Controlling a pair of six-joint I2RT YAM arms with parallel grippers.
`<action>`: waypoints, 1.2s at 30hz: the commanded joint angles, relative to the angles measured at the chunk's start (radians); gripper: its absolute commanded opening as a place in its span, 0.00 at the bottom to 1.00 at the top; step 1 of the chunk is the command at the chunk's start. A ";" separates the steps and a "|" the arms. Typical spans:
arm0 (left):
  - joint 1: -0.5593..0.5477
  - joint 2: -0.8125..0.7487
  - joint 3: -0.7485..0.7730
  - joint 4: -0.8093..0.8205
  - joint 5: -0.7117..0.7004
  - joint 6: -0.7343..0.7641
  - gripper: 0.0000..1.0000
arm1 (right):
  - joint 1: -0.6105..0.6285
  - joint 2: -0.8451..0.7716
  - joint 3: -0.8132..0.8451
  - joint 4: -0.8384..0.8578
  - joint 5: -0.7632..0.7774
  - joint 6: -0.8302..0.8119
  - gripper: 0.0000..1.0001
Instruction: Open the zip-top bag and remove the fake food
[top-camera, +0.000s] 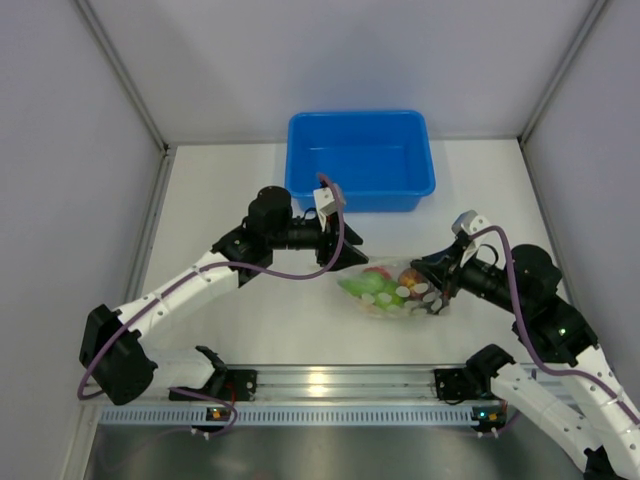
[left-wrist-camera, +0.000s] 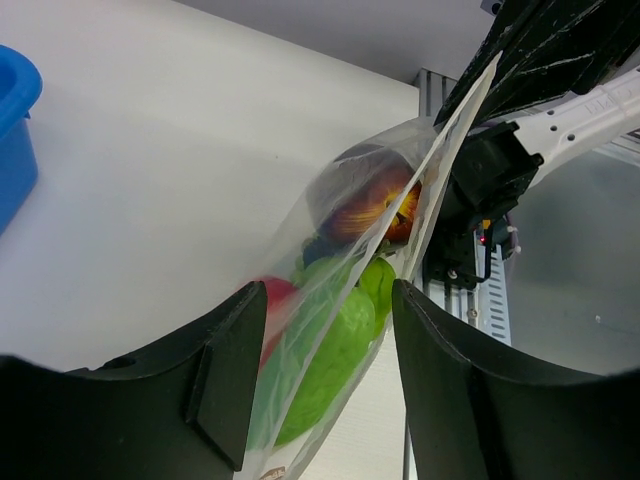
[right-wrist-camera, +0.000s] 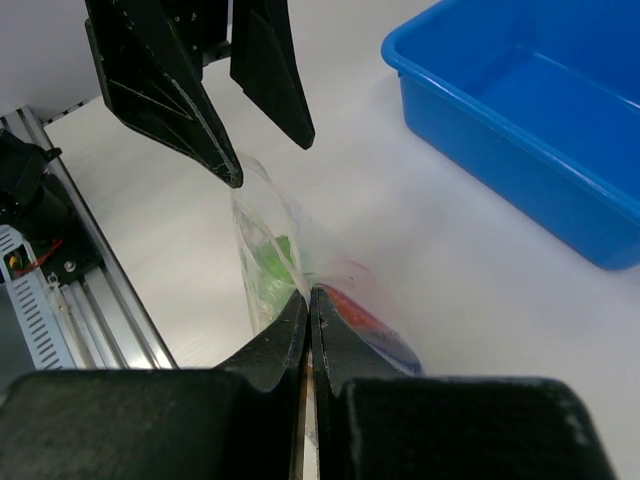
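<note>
Between the parted jaws of the left gripper (left-wrist-camera: 325, 300) runs the clear, crinkly plastic zip-top bag (left-wrist-camera: 430, 150), its opposite edge pinched tight by the closed right gripper (right-wrist-camera: 308, 300), seemingly to stretch the mouth for opening; colourful plastic fake food (left-wrist-camera: 335, 350) sits inside.

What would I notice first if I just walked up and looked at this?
Probably the clear bag stuffed with bright toy food, green, red and orange, in the middle of the white table. The right gripper pinches one edge, and the left gripper holds its jaws open around the opposite edge. A big blue bin sits at the far side.
</note>
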 joint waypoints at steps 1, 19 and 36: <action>0.006 -0.010 -0.012 0.066 0.019 -0.001 0.58 | 0.010 -0.016 0.015 0.088 -0.028 -0.015 0.00; 0.009 0.053 -0.045 0.081 0.096 -0.009 0.48 | 0.010 -0.022 0.001 0.132 -0.028 0.011 0.00; 0.003 -0.130 -0.071 -0.020 -0.280 -0.211 0.00 | 0.010 0.111 0.024 0.186 0.137 0.163 0.29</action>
